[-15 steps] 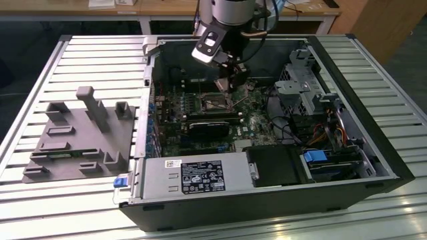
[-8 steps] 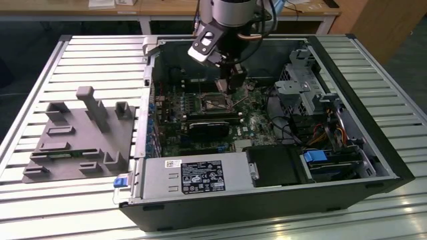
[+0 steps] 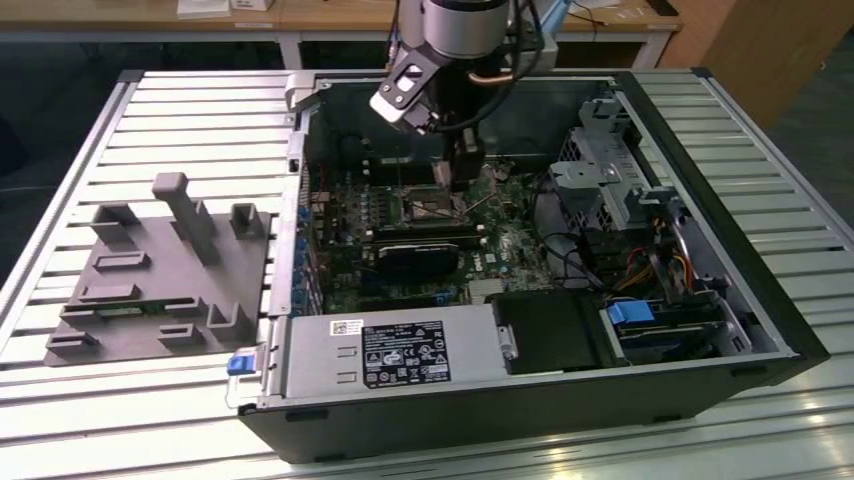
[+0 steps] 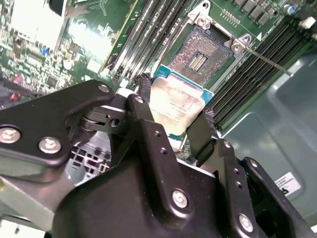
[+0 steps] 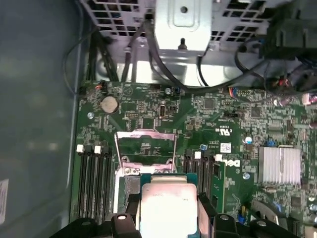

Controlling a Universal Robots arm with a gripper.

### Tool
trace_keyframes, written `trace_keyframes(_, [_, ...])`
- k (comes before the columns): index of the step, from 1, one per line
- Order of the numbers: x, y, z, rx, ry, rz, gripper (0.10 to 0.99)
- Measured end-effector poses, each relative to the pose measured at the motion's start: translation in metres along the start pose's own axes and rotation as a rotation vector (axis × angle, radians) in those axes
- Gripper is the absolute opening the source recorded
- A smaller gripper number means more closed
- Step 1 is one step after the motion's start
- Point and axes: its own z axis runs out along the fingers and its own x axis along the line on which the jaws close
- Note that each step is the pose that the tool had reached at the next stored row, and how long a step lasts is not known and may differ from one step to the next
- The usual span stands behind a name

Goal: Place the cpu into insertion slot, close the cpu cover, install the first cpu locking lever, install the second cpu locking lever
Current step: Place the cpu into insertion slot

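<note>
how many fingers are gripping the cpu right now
2: one finger on one edge of the cpu, the other finger on the opposite edge, holding it near the uncovered insertion slot. None look hidden.

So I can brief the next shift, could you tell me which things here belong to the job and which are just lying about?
Job: cpu, clamped in the hand; insertion slot, empty; cpu cover, raised.
Lying about: grey fixture block, power supply, heatsink, coin battery.
</note>
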Motion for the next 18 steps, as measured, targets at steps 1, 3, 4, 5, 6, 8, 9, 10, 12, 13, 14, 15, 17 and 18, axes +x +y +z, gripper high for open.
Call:
trace_keyframes(1, [0.0003,-0.0001,0.0009,0.0,-0.0006,0.008,0.537])
trace_keyframes(3, [0.0013,-0.0003,0.0029,0.0,-0.0012,0.016,0.537])
trace_keyframes(4, [0.0019,-0.0004,0.004,0.0,-0.0013,0.018,0.537])
trace_keyframes(5, [0.0025,-0.0005,0.0052,0.0,-0.0013,0.019,0.537])
trace_keyframes(6, [0.0031,-0.0006,0.0065,0.0,-0.0014,0.019,0.537])
trace_keyframes(8, [0.0044,-0.0009,0.0088,0.0,-0.0013,0.02,0.537])
trace_keyframes(9, [0.0049,-0.0011,0.01,0.0,-0.0012,0.02,0.537])
trace_keyframes(10, [0.0052,-0.0014,0.0114,0.0,-0.0012,0.02,0.537])
trace_keyframes(12, [0.0059,-0.0021,0.0142,0.0,-0.0013,0.02,0.537])
trace_keyframes(13, [0.0061,-0.0026,0.0154,0.0,-0.0013,0.02,0.537])
trace_keyframes(14, [0.0063,-0.0032,0.0165,0.0,-0.0013,0.02,0.537])
trace_keyframes(15, [0.0065,-0.0038,0.0176,0.0,-0.0013,0.02,0.537])
trace_keyframes(17, [0.0069,-0.005,0.0197,0.0,-0.0013,0.02,0.537])
trace_keyframes(18, [0.007,-0.0053,0.0208,0.0,-0.0013,0.02,0.537])
